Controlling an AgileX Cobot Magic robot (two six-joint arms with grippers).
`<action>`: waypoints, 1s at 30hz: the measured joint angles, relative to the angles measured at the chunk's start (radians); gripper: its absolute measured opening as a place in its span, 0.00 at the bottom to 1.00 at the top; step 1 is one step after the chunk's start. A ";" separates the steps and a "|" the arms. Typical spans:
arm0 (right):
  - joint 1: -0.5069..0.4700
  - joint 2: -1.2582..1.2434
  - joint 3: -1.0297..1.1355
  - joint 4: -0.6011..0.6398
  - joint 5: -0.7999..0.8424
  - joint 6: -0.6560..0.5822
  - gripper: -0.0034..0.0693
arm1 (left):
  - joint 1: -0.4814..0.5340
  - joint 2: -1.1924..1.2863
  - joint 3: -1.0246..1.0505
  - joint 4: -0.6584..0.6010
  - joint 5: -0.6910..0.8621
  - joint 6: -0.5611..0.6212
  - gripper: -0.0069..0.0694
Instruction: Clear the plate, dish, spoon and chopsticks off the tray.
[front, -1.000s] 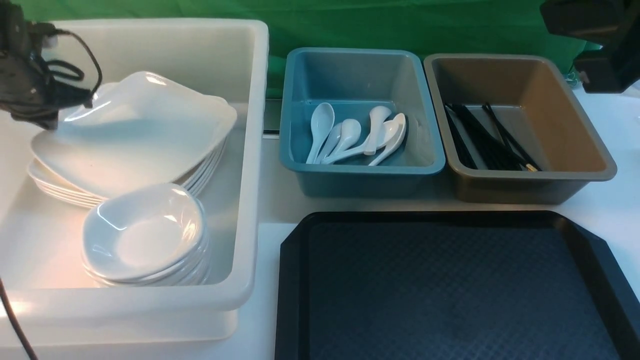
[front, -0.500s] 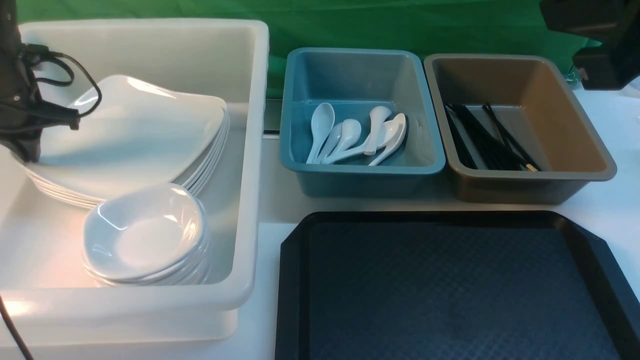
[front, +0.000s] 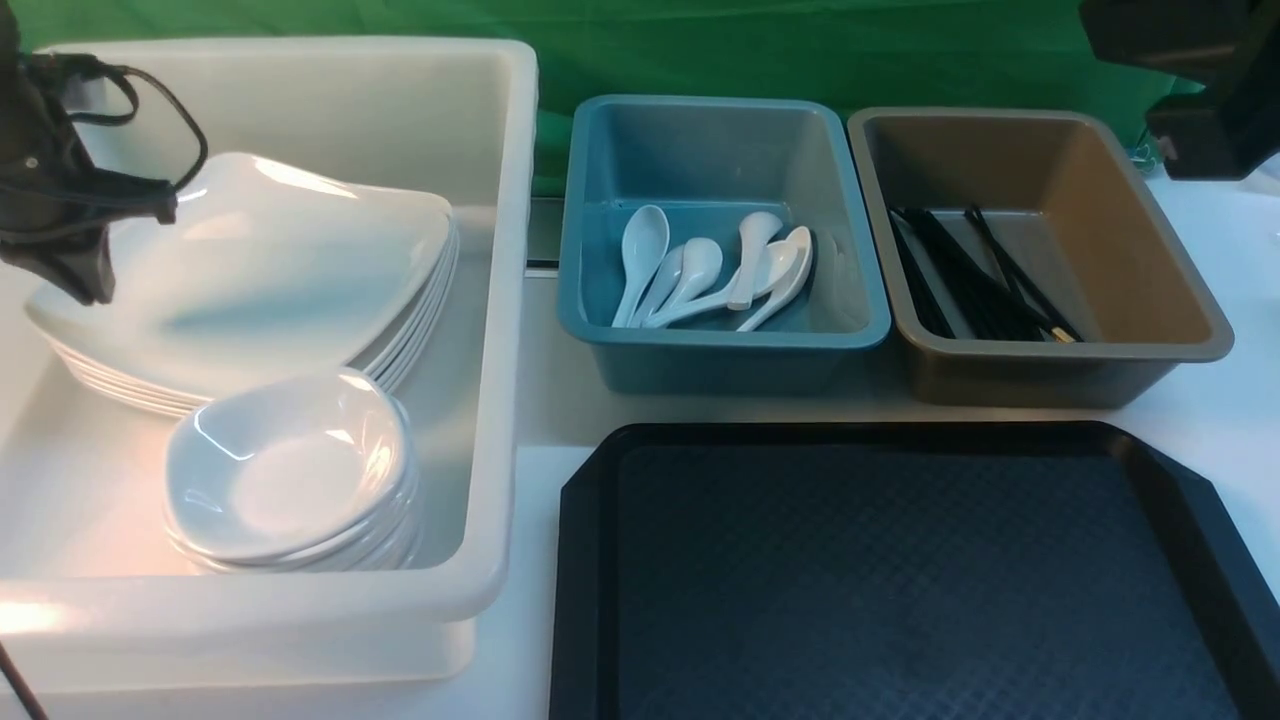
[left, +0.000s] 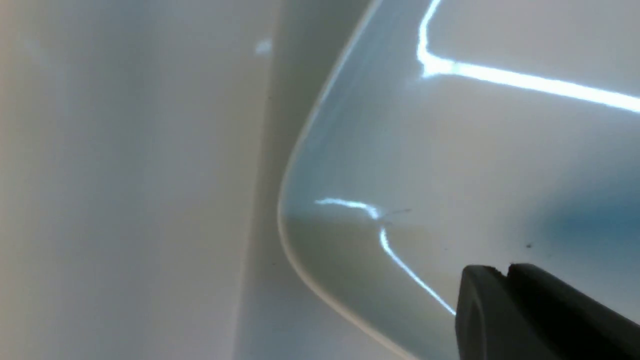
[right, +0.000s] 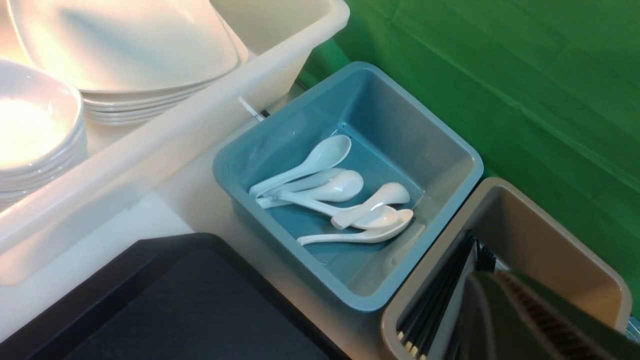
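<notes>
The black tray (front: 900, 580) lies at the front right, and nothing lies on the part of it that shows. The top plate (front: 270, 270) rests on a stack of plates in the white bin (front: 500, 330). My left gripper (front: 90, 285) is shut at that plate's left corner. In the left wrist view its fingertips (left: 480, 280) are together over the plate (left: 450, 150) with nothing between them. Small dishes (front: 290, 470) are stacked in front of the plates. Spoons (front: 700, 270) lie in the blue bin, chopsticks (front: 960, 280) in the brown bin. My right gripper (right: 482, 275) hangs shut above the brown bin.
The blue bin (front: 720, 355) and the brown bin (front: 1060, 370) stand side by side behind the tray. A green cloth (front: 800, 50) hangs behind them. The right arm (front: 1200, 90) is at the top right corner.
The top plate, tilted up a second ago, now lies flat on the stack. My left gripper dipped with it, then rose slightly. The right arm has barely moved.
</notes>
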 joint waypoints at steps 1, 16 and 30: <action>0.000 0.000 0.000 0.000 0.000 0.000 0.08 | 0.000 0.003 0.008 -0.002 0.001 0.000 0.11; 0.000 0.000 0.000 0.000 0.001 0.000 0.08 | -0.099 0.035 0.072 -0.076 -0.003 -0.003 0.11; 0.000 -0.040 0.000 0.000 0.001 0.001 0.08 | -0.151 0.042 0.069 -0.103 -0.001 -0.011 0.11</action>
